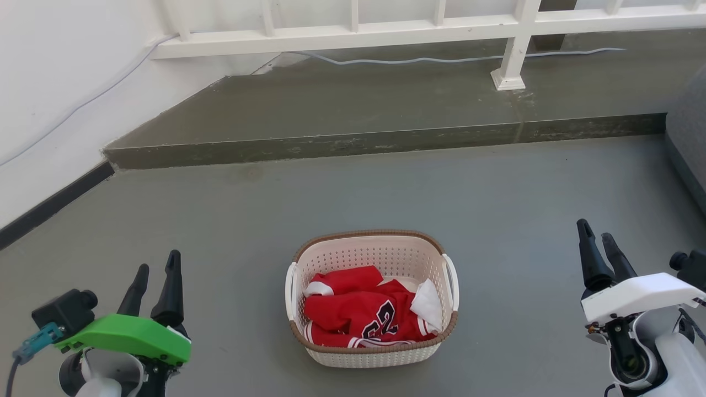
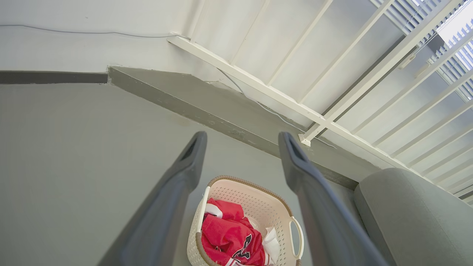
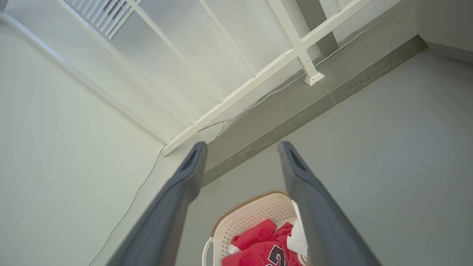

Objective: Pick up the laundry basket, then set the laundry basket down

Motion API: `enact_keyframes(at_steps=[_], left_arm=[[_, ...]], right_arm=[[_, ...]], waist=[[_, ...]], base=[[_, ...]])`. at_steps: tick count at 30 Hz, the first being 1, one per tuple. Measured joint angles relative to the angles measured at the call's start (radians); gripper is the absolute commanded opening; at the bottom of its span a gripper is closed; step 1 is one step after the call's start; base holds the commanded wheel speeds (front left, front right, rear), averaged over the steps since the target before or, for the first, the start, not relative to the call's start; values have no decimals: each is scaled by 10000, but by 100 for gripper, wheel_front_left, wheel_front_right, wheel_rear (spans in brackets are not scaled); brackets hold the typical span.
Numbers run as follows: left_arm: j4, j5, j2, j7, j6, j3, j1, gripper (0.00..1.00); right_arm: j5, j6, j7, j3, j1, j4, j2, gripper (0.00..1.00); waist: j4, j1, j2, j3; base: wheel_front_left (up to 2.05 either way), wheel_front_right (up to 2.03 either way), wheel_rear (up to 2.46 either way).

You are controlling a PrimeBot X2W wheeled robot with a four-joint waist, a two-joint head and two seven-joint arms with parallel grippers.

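Far left: white wall (image 1: 66,82), with a dark skirting strip (image 1: 49,207) running along its foot.
Left gripper: here's the left gripper (image 1: 158,261) at the lower left of the head view, on a green-shelled wrist, with its two dark fingers pointing up. They're spread, with nothing between them.
Left wrist check: the left gripper (image 2: 242,136) shows a wide gap, and floor and step are visible through it. The basket (image 2: 258,199) sits low in that gap, untouched.
Floor: plain grey floor (image 1: 496,193) right across the middle.
Laundry basket: and in the centre is the laundry basket (image 1: 370,355), upright on the floor between the two grippers and well apart from both. It's cream and perforated, with a brown woven-look rim.
Handles: white handles (image 1: 289,292), one on each short side, nobody on them.
Contents: a red jersey (image 1: 358,309) with dark numerals is crumpled inside, and a white cloth (image 1: 429,303) is tucked at its right (a full load for a small basket).
Behind: a raised step (image 1: 386,140) with a white railing (image 1: 353,33) on it, and a pale cable (image 1: 419,59) along the step.
Right gripper: the right gripper (image 1: 594,229) is at the lower right on a white wrist, fingers up, parted and empty.
Right wrist check: the right gripper (image 3: 242,145) has its fingers wide apart. The basket (image 3: 255,218) is low in that view, partly behind one finger.
Far right: a grey padded shape (image 1: 689,149), possibly a sofa corner. Too little of it is in frame to say.
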Motion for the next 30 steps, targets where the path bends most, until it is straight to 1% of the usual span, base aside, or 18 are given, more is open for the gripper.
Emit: enact_keyframes(at_steps=[9,10,14,19,22,30], left_arm=[[2,1191,92,-284,188,-395,1,100],[2,1333,105,-339,199,-431,1,100],[0,1837,167,-474,351,-541,1,100],[2,2433,182,-608,370,-748,2,100],[17,2721,184,-700,458,-851,5,100],[119,3655,190,-968,573,-1185,12,100]], right_arm=[[-1112,-176,-288,328,12,144,-100,100],[-1237,-234,-337,366,12,161,-105,100],[-1716,-251,-453,516,13,213,-148,100],[-2330,-336,-604,679,13,257,-165,100],[-2719,-426,-698,802,13,290,-165,100],[-3599,-437,-947,1074,12,420,-182,100]], waist=[[-13,0,0,-15],[-16,0,0,-16],[-27,0,0,-23],[-38,0,0,-37],[-38,0,0,-46],[-27,0,0,-68]], base=[[0,0,0],[0,0,0],[0,0,0],[0,0,0],[0,0,0],[0,0,0]])
